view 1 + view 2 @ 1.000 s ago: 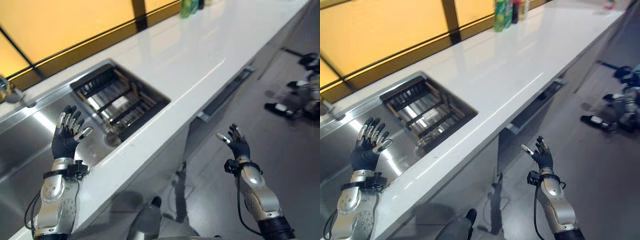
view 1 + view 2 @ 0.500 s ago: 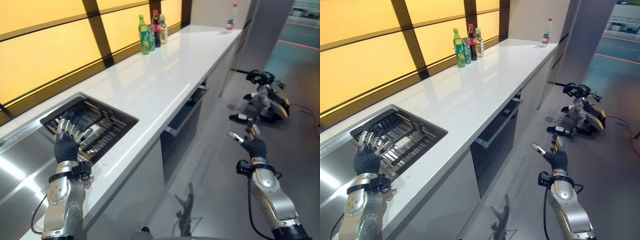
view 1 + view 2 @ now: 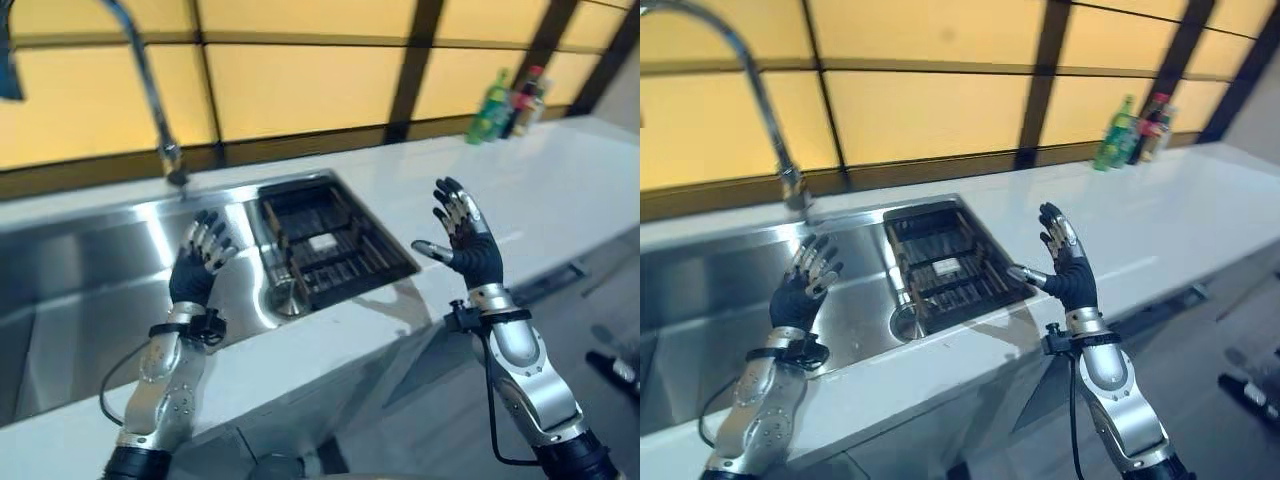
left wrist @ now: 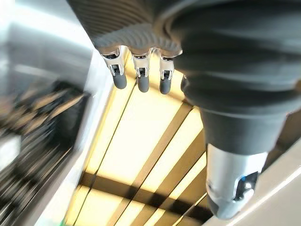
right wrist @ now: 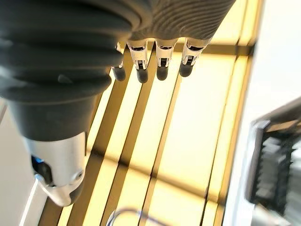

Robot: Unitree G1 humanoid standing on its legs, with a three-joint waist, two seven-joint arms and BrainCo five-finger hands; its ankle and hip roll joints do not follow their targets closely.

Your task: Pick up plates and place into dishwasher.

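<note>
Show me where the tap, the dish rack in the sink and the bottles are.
tap [image 3: 790, 185], right eye view, on its base by the sink
dish rack [image 3: 950, 265], right eye view, on its middle bars
bottles [image 3: 1112, 135], right eye view, on the green bottle's body

A dark dish rack [image 3: 330, 245] sits in the steel sink [image 3: 90, 270], plates indistinct.

Left and right eye views look down from head height at the counter [image 3: 560, 210], facing the yellow window wall [image 3: 930, 100]. Both share the sink [image 3: 90, 270], rack [image 3: 950, 265], faucet [image 3: 150, 90], bottles [image 3: 1135, 130] and both raised hands, left hand [image 3: 195, 272], right hand [image 3: 1065, 265]. Wrist views sit very close behind each hand, aimed along the fingers [image 4: 141, 77] at the window wall; right wrist view likewise, fingers [image 5: 162, 66].
</note>
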